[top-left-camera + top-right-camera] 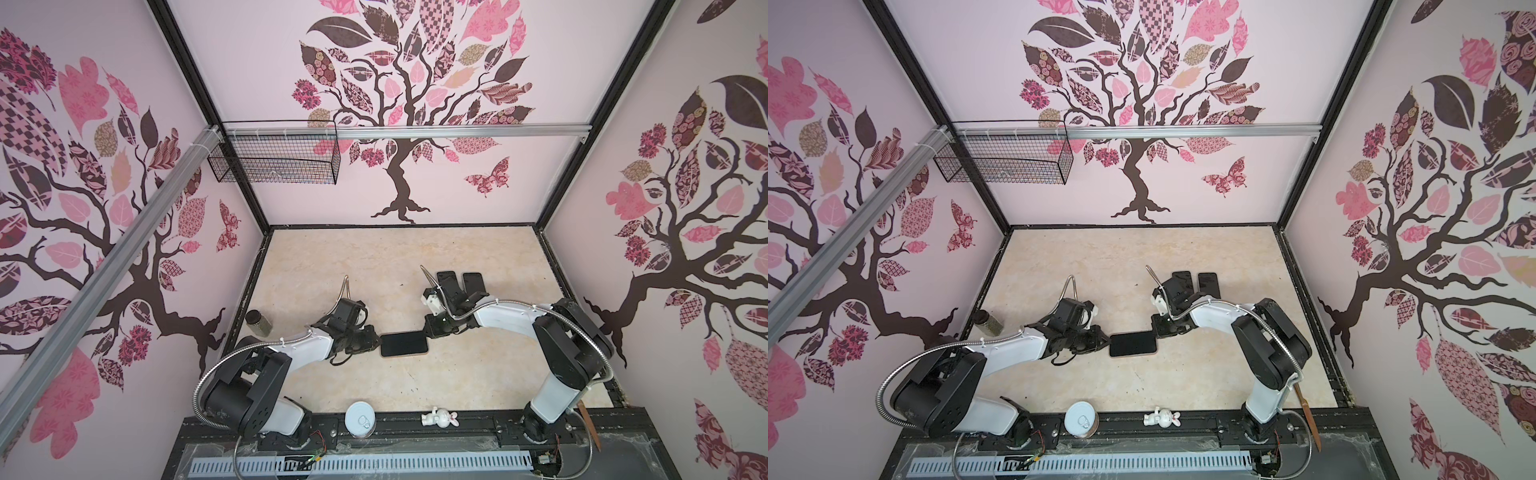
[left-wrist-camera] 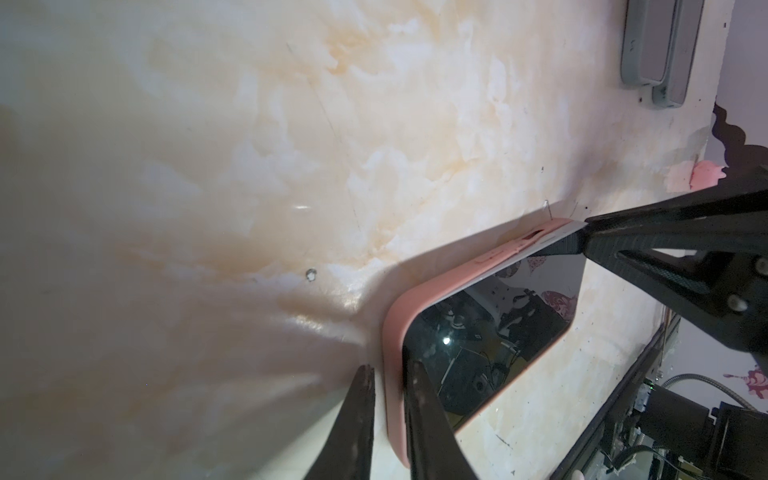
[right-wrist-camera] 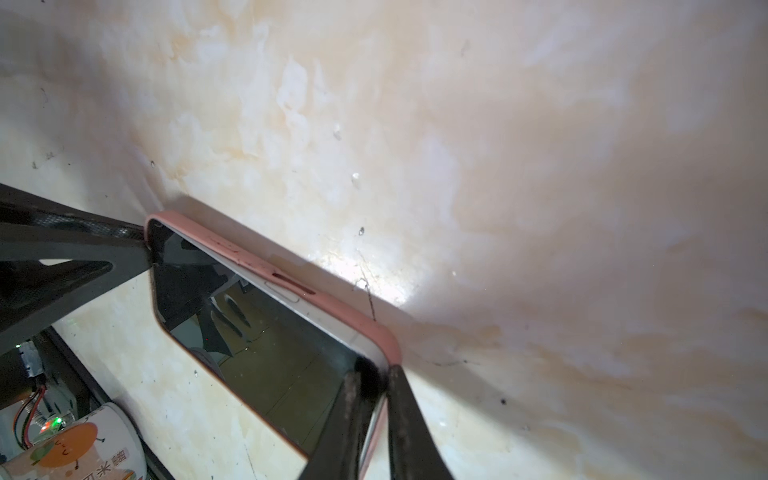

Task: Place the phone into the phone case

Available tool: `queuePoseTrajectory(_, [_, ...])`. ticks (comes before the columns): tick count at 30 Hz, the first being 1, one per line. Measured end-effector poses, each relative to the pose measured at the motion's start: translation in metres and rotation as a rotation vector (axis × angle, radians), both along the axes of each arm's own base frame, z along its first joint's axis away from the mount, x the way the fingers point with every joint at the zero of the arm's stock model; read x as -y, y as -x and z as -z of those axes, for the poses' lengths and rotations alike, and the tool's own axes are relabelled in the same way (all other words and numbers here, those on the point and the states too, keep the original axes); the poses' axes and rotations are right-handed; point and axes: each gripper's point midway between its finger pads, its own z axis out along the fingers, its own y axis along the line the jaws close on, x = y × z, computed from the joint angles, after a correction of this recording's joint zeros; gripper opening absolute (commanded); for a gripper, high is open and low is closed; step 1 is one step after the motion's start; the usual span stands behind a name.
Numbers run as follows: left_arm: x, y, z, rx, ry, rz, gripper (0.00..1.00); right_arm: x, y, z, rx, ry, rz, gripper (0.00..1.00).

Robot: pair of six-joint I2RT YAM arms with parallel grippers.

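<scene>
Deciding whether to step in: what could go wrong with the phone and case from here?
1. The phone shows its pale side above the phone case rim along one long edge; it may not be seated and could pop out.
2. The right gripper pinches one corner, the left gripper straddles the opposite end; pulling might peel the phone case off.

Phone (image 1: 404, 344): glossy black screen. Phone case (image 2: 395, 332): salmon pink. Table (image 1: 374, 266): cream-beige marble, orange veining. Walls (image 1: 266, 83): pale pink, dark brown tree, pink and maroon leaves in checks, florals and swirls. Basket (image 1: 274, 153), 11 o'clock: black wire grid. Jar (image 1: 258, 322), 9 o'clock: olive-dark. Can (image 1: 360, 419), 6 o'clock: white lid. Figurine (image 1: 439, 417): white, pink ears.
</scene>
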Motion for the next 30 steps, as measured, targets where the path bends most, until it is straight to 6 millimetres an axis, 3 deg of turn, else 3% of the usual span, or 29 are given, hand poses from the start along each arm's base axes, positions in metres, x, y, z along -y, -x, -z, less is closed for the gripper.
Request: queuePoseTrajectory(30, [0.004, -0.003, 0.000, 0.003, 0.019, 0.002, 0.17, 0.000, 0.004, 0.011, 0.014, 0.251, -0.055, 0.15])
